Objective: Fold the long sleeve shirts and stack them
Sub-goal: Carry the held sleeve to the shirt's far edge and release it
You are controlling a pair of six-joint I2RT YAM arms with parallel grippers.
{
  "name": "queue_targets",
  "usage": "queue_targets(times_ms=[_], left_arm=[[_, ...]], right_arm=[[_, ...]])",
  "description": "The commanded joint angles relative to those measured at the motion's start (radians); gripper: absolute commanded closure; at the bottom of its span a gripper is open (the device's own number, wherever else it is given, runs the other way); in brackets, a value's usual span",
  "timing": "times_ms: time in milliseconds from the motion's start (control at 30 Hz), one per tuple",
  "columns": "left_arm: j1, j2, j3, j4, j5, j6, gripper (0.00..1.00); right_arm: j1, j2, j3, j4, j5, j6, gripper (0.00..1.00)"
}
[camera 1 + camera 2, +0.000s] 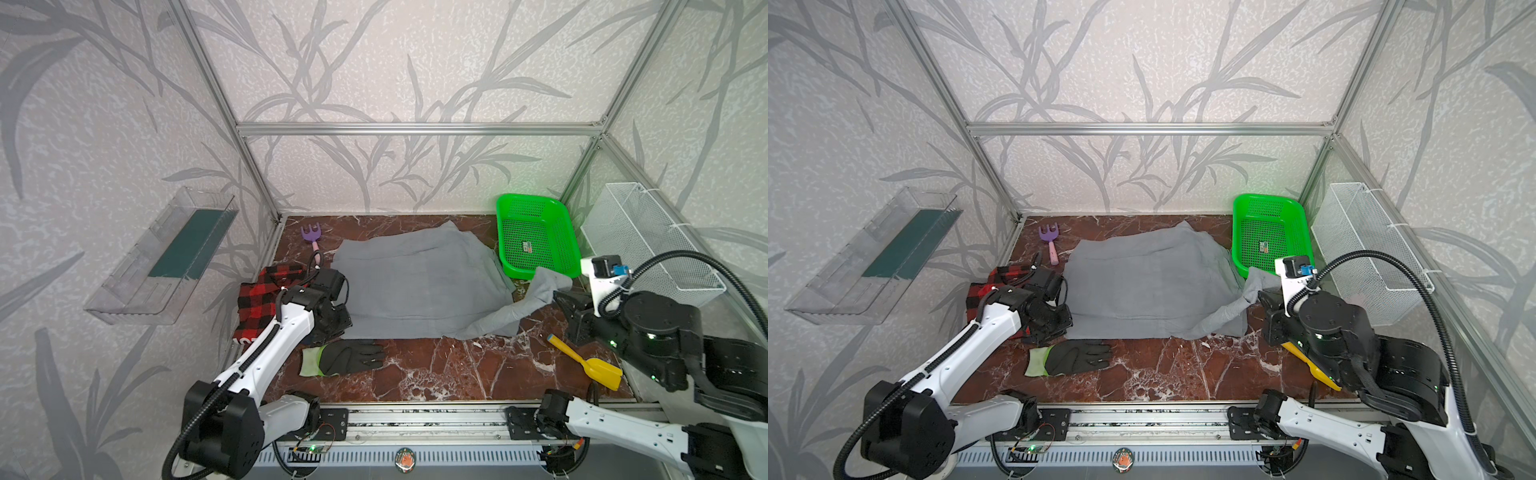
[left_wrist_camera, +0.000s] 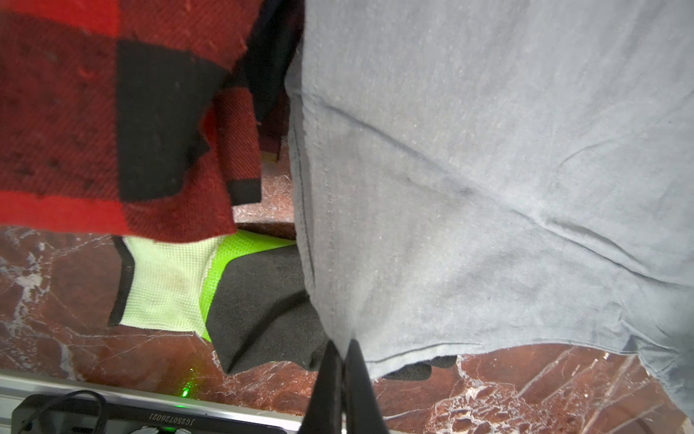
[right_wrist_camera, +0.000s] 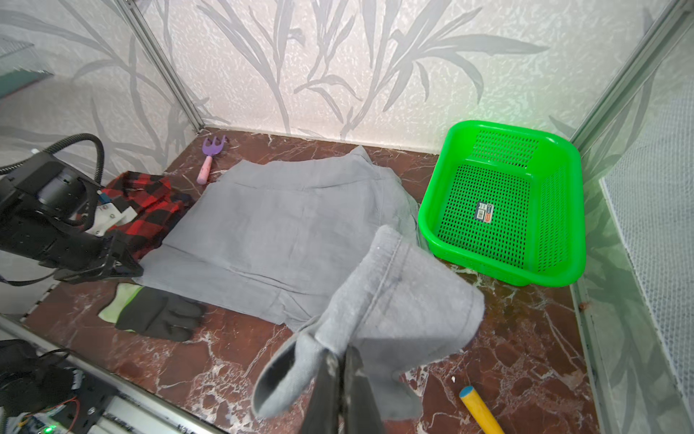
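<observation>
grey shirt is lying spread mid-table, its folding apparently just beginning: left gripper is clamping its hem corner, right gripper is pinching its raised sleeve; plaid shirt is lying bunched beside it, not yet stacked.

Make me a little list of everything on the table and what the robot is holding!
left end effector: shut on a corner of the grey shirt
right end effector: shut on the sleeve of the grey shirt, lifted off the table
plaid shirt: bunched, left of the grey shirt
glove: flat, in front of the grey shirt
green basket: back right
toys: purple rake, yellow shovel
</observation>
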Motion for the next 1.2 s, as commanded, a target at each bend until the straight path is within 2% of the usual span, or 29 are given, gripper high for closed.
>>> queue_targets(times_ms=[0,67,133,200,333,400,567,833,1167], left_arm=[[0.003,0.026,0.042,-0.052,-0.056,-0.026,1.00],[0.004,0.045,0.065,-0.062,-0.075,-0.031,1.00],[0.005,0.071,0.087,-0.074,-0.078,-0.029,1.00],[0.003,0.102,0.110,-0.087,-0.079,-0.030,1.00],[0.006,0.179,0.162,-0.125,-0.099,-0.032,1.00],[0.007,0.214,0.180,-0.128,-0.100,-0.032,1.00],[0.016,0.280,0.224,-0.109,-0.085,-0.045,1.00],[0.053,0.401,0.306,-0.093,-0.081,-0.036,1.00],[0.099,0.498,0.423,-0.098,-0.080,-0.006,1.00]], right_arm=[[-0.003,0.055,0.024,0.140,0.092,-0.102,1.00],[-0.011,0.109,0.064,0.188,0.131,-0.159,1.00],[-0.042,0.160,0.104,0.235,0.099,-0.198,1.00],[-0.111,0.203,0.128,0.281,0.019,-0.218,1.00],[-0.365,0.295,0.184,0.339,-0.264,-0.186,1.00],[-0.433,0.343,0.222,0.361,-0.322,-0.179,1.00],[-0.493,0.483,0.323,0.409,-0.360,-0.203,1.00],[-0.597,0.642,0.355,0.493,-0.432,-0.174,1.00],[-0.648,0.841,0.458,0.552,-0.371,-0.209,1.00]])
